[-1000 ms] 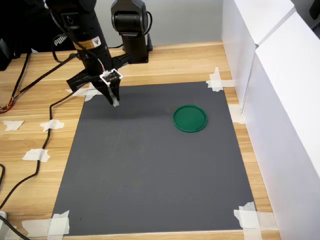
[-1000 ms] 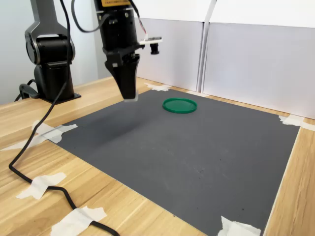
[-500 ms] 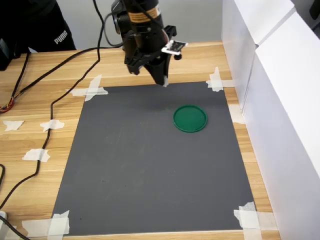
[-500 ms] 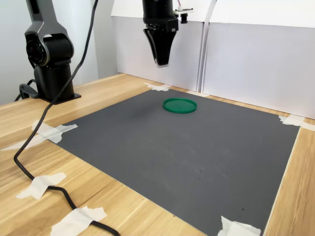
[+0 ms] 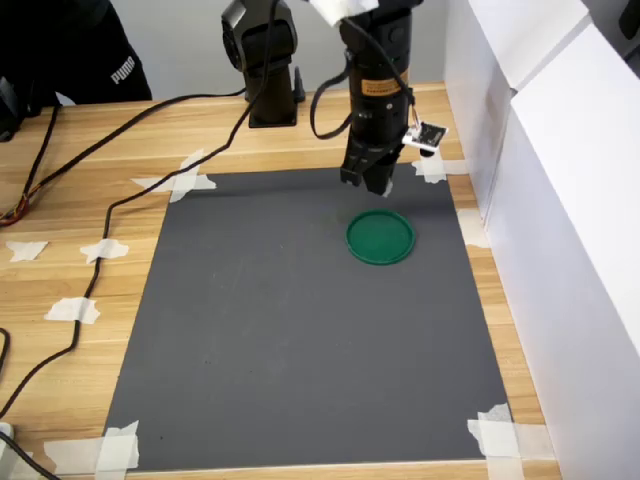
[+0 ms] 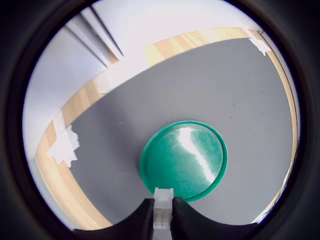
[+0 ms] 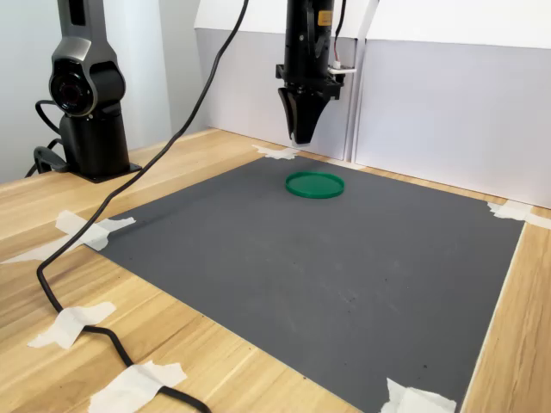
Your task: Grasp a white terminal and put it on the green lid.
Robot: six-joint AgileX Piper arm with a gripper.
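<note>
The gripper (image 5: 377,186) hangs point-down above the dark grey mat (image 5: 300,340), its fingers drawn narrow and clamped on the white terminal (image 6: 163,209). In the wrist view the small blocky white piece sits pinched between the two dark fingertips (image 6: 144,216), its upper end just overlapping the near rim of the green lid (image 6: 184,161). In both exterior views the terminal itself shows as a small white piece at the tips.

The green lid (image 5: 380,237) lies flat on the mat, toward the mat's 1 o'clock area in the first exterior view, and nothing rests on it. There the gripper tips show just off the lid's 12 o'clock edge and clear of the mat. In the second exterior view the gripper (image 7: 300,136) is well above the lid (image 7: 314,184), off its 11 o'clock side.

White tape scraps (image 5: 432,160) hold the mat's corners to the wooden table (image 5: 90,200). A black cable (image 5: 130,195) trails across the table at the first exterior view's left. White panels (image 5: 560,200) stand along the first exterior view's right edge, and the arm's black base (image 5: 262,60) stands at the table's 12 o'clock side.
</note>
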